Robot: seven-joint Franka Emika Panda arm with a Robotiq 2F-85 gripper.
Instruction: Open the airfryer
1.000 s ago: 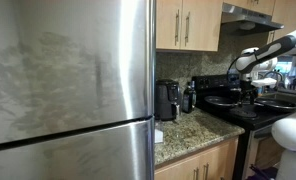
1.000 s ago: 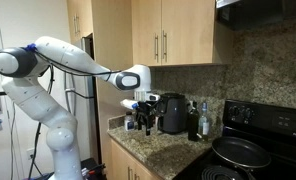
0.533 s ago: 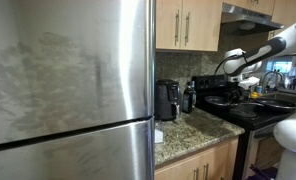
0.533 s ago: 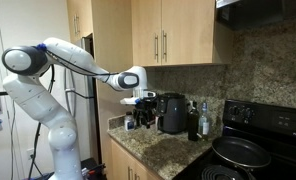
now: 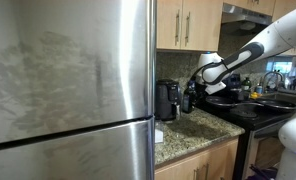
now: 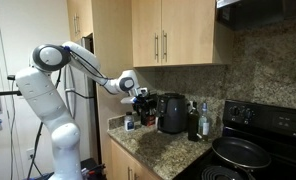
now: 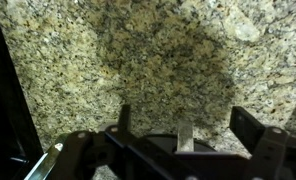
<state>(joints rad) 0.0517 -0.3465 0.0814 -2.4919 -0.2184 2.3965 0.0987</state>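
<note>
I see the airfryer (image 6: 171,113) standing on the granite counter (image 7: 138,50), drawer shut, contents hidden. My gripper (image 6: 140,103) hangs just beside it, jaws spread wide, holding nothing.

Small black airfryer (image 5: 167,100), upright on granite counter (image 5: 191,133), drawer shut; handle facing outward

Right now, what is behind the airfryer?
Granite backsplash rises behind the airfryer, below the wall cabinets. The strip directly behind its body is covered from both exterior views.
</note>
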